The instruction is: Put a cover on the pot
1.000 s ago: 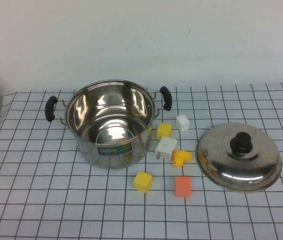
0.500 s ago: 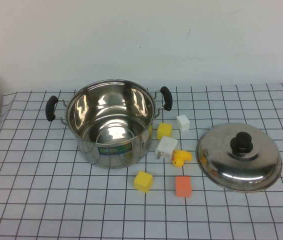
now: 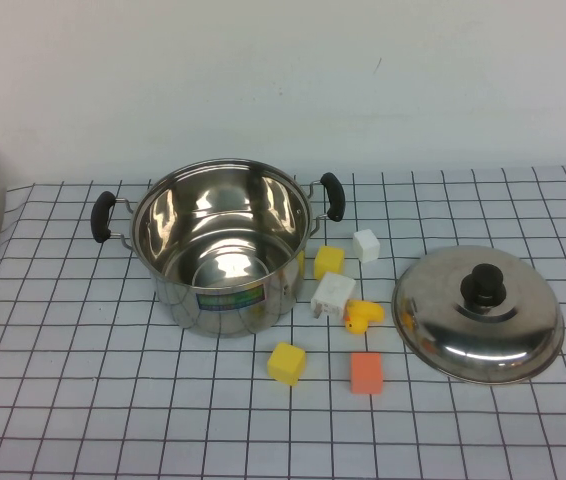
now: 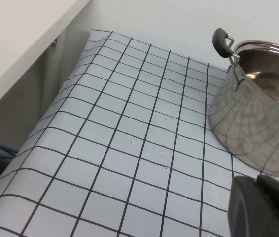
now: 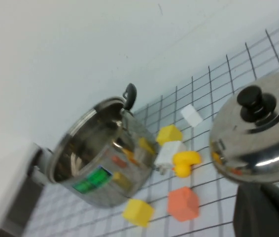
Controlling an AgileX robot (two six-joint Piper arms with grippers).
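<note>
Nothing on the table has moved since the earlier frame, we note. We record the pot (image 3: 221,248) uncovered, upright on the gridded table (image 3: 83,400), with its lid (image 3: 478,313) resting knob-up well apart to the right. Between them lie small blocks and a yellow duck (image 3: 361,317). Left gripper (image 4: 260,207) sits raised, away from the pot; right gripper (image 5: 265,210) raised, away from the lid. Both grippers are closed and empty.
</note>
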